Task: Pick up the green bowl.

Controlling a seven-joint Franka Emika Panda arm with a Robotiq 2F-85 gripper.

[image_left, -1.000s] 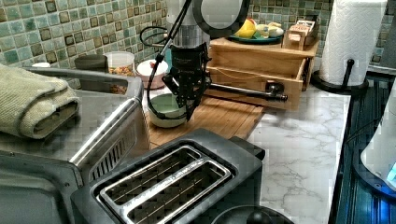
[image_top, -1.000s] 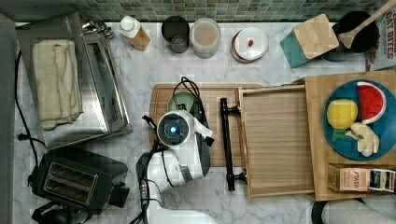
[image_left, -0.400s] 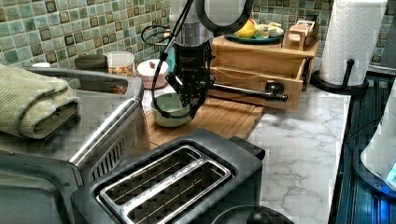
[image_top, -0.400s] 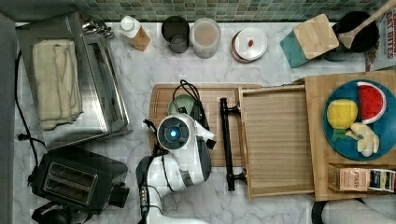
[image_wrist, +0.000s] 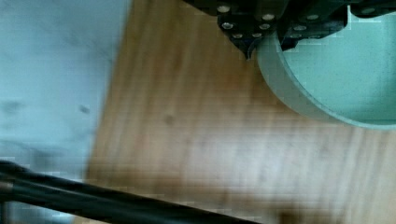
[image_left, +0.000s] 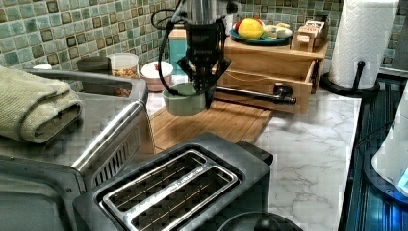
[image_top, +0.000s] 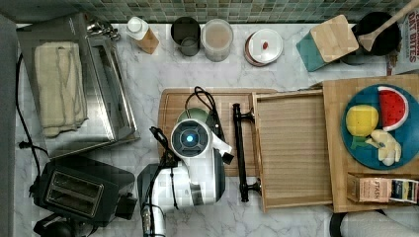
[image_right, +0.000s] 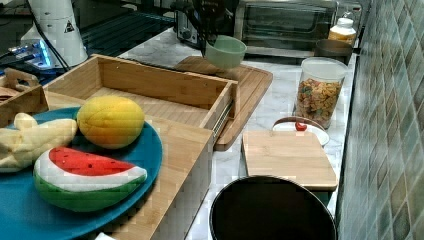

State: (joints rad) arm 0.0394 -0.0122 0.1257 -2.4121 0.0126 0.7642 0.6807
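Note:
The green bowl hangs tilted a little above the wooden cutting board, held by its rim. My gripper comes down from above and is shut on the bowl's rim on the side away from the tiled wall. In the right view the bowl floats clear of the board with the gripper at its edge. In the wrist view one finger is outside the wall of the bowl and one inside. In the top view the arm covers most of the bowl.
An open wooden drawer with a black handle bar lies beside the board. A toaster oven and a toaster stand on the top view's left. Jars and a white-lidded container line the tiled wall. A blue fruit plate sits on the drawer unit.
The gripper has risen with the green bowl in it. The bowl sat on the cutting board a second ago and now hangs above it.

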